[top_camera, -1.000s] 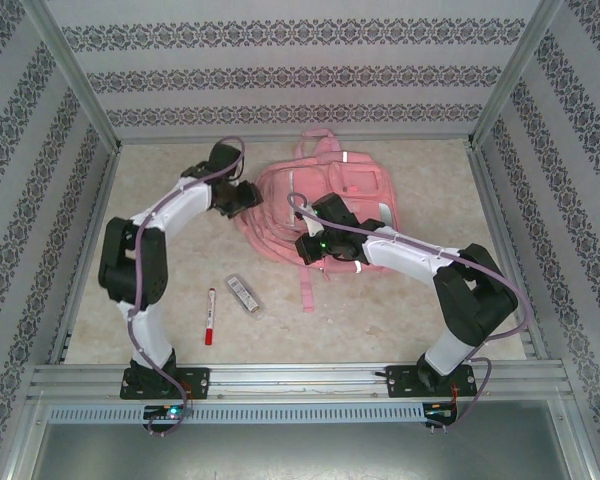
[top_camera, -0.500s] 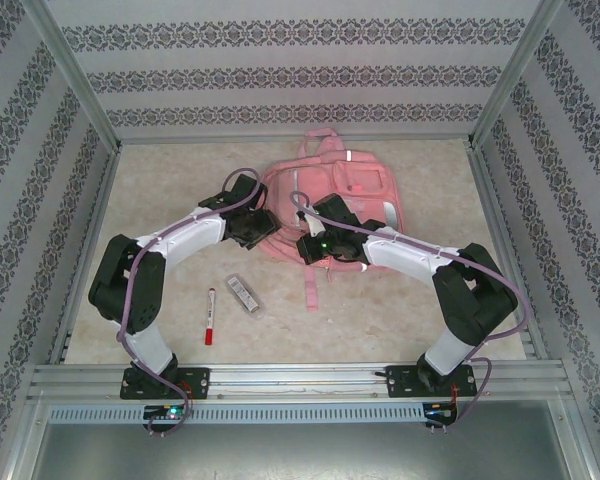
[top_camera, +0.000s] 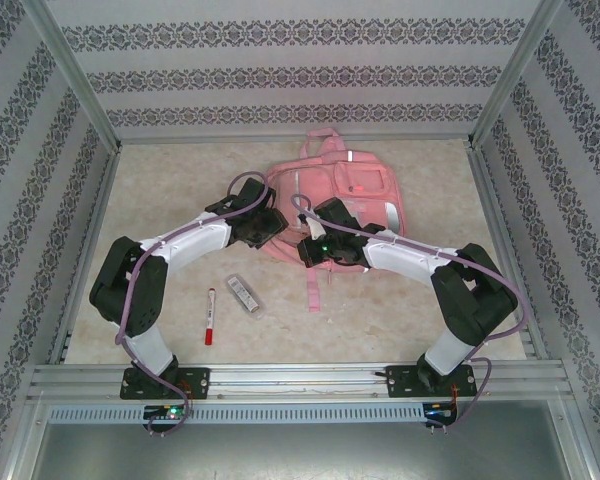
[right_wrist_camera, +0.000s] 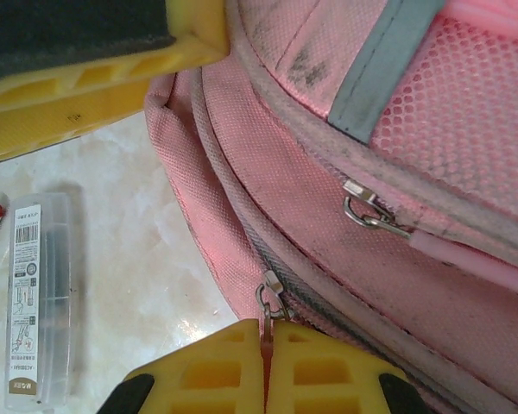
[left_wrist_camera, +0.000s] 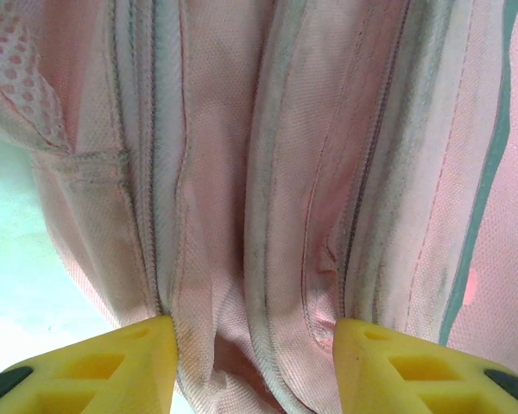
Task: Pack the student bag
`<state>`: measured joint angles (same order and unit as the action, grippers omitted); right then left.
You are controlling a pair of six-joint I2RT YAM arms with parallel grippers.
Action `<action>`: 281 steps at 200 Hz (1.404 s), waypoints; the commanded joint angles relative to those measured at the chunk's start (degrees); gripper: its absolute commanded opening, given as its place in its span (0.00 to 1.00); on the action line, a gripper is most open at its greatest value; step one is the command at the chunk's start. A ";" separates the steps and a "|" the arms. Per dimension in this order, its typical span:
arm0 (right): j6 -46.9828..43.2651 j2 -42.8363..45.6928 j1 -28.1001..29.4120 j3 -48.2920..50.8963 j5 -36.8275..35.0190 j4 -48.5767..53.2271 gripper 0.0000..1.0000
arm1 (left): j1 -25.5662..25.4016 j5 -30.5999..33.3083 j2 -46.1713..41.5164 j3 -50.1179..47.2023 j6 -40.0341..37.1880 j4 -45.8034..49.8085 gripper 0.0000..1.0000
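The student bag [top_camera: 350,190] is a big pink backpack lying flat at the middle back of the table. My left gripper [top_camera: 271,226] is at its left edge, open, with folds and zip seams of the bag [left_wrist_camera: 216,172] between its yellow fingers [left_wrist_camera: 112,371]. My right gripper [top_camera: 306,250] is at the bag's near-left edge. In the right wrist view it [right_wrist_camera: 266,366] is shut on a thin red zipper pull [right_wrist_camera: 263,338] hanging from a metal slider [right_wrist_camera: 270,293] on the bag's side [right_wrist_camera: 345,112]. The bag's inside is hidden.
A red-capped marker [top_camera: 210,316] and a clear plastic case [top_camera: 243,294] lie on the table in front of the bag's left side; the case [right_wrist_camera: 39,293] is close to my right gripper. A loose strap [top_camera: 311,290] trails toward me. Metal rails fence the table.
My left arm has swung right and toward me along the bag's left edge, coming close to my right gripper. The right gripper has barely moved and stays shut on the pull.
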<state>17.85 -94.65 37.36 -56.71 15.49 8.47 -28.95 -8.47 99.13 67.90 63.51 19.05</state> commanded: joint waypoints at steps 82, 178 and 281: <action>0.76 0.41 0.91 -0.32 2.88 -0.82 0.00 | -2.11 6.22 -4.56 1.29 0.41 0.32 0.52; 1.66 0.08 1.18 0.32 3.37 -1.26 0.00 | -2.43 1.51 6.84 0.18 3.19 -13.72 0.50; 7.75 11.26 -3.36 14.24 -18.00 2.85 0.00 | 0.75 3.03 -0.40 -0.47 -1.22 -8.12 0.00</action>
<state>21.65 -88.12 36.29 -47.81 6.52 6.28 -30.50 -6.55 102.45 67.11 65.08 9.56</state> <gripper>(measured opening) 0.043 0.048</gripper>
